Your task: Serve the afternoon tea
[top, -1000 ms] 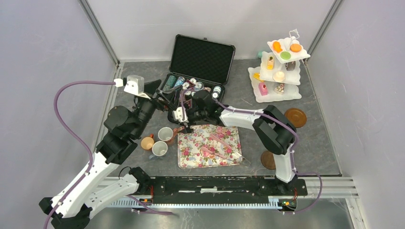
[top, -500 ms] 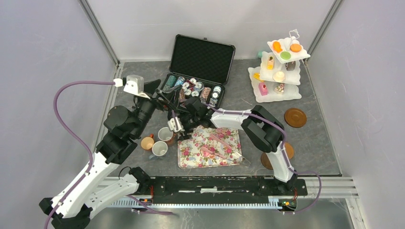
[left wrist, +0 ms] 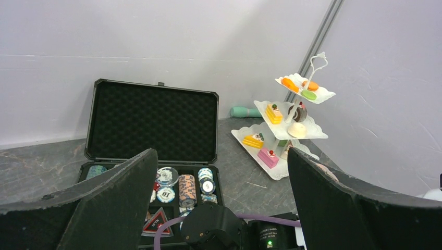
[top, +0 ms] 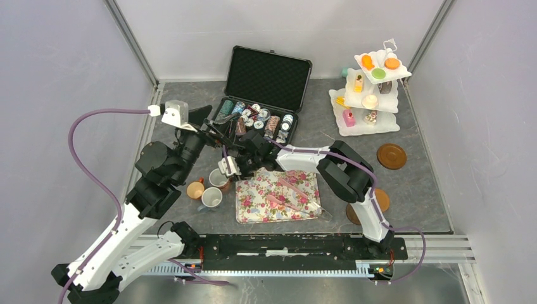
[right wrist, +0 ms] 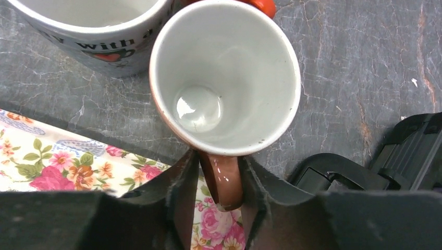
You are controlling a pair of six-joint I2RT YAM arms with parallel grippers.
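1. The right gripper is clenched on the handle of the brown mug. One finger presses each side of the handle, which runs down between them.
2. The brown mug stands upright and empty on the grey table, its white inside showing. It sits toward the near-left part of the surface, just off the left edge of the floral tray.
3. A white lettered mug stands just beside the brown one, rims nearly touching. In the top view it is the mug nearest the near edge, with an orange mug to its left.
4. The left gripper hangs above the table with its jaws spread wide, holding nothing, over the left edge of the open black case of poker chips.
5. Pink tongs lie on the tray.
6. The toy cakes and macarons sit on the white tiered stand in the far right corner, well apart from both grippers.
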